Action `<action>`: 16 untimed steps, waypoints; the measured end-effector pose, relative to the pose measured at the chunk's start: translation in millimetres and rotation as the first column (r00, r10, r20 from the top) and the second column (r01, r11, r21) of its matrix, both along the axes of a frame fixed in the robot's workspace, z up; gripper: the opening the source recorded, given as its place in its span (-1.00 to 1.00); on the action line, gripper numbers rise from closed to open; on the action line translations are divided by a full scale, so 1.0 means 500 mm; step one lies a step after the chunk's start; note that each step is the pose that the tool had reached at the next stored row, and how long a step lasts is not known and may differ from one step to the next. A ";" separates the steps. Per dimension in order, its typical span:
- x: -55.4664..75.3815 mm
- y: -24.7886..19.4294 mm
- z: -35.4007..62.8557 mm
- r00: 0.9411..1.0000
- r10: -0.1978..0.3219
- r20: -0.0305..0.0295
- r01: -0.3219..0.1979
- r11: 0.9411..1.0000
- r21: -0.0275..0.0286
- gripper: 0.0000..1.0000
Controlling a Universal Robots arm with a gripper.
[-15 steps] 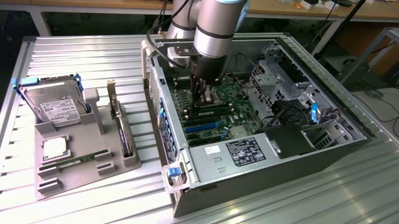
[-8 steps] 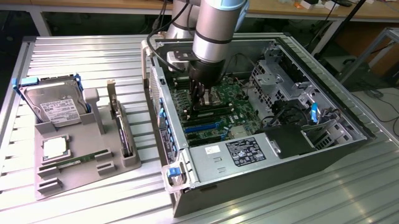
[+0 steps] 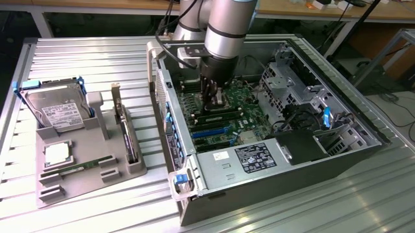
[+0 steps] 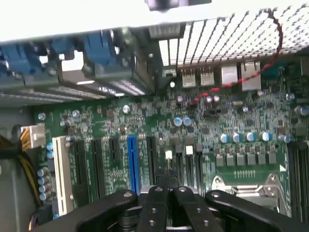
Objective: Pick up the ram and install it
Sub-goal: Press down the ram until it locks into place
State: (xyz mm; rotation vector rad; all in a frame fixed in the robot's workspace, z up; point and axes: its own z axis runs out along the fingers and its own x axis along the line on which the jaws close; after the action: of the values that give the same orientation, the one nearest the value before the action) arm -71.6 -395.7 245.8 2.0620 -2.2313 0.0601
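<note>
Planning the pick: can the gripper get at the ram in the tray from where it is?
Probably not directly: the gripper sits inside the case, whose wall stands between; the ram lies uncovered.

The open computer case (image 3: 272, 145) is lying on the table (image 3: 77, 58), with the parts holder (image 3: 84, 160) sitting beside it toward the exterior view's left edge.
</note>
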 end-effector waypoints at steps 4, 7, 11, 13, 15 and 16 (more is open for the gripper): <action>0.045 0.0000 0.000 1.000 0.000 0.000 0.000 1.000 0.000 -0.79; 0.080 0.0000 0.000 1.000 0.000 0.000 0.000 1.000 0.000 -0.79; 0.119 0.0000 0.000 1.000 0.000 0.003 0.000 1.000 0.000 -0.79; 0.134 0.0001 0.000 1.000 0.001 0.017 -0.001 1.000 0.000 -0.79; 0.144 0.0000 0.000 0.999 0.003 0.034 -0.003 1.000 0.000 -0.79; 0.149 0.0000 0.000 0.999 0.003 0.037 -0.003 1.000 0.000 -0.79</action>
State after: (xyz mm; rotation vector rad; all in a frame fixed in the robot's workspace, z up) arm 2.7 -395.7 245.7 2.0812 -2.2490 0.0991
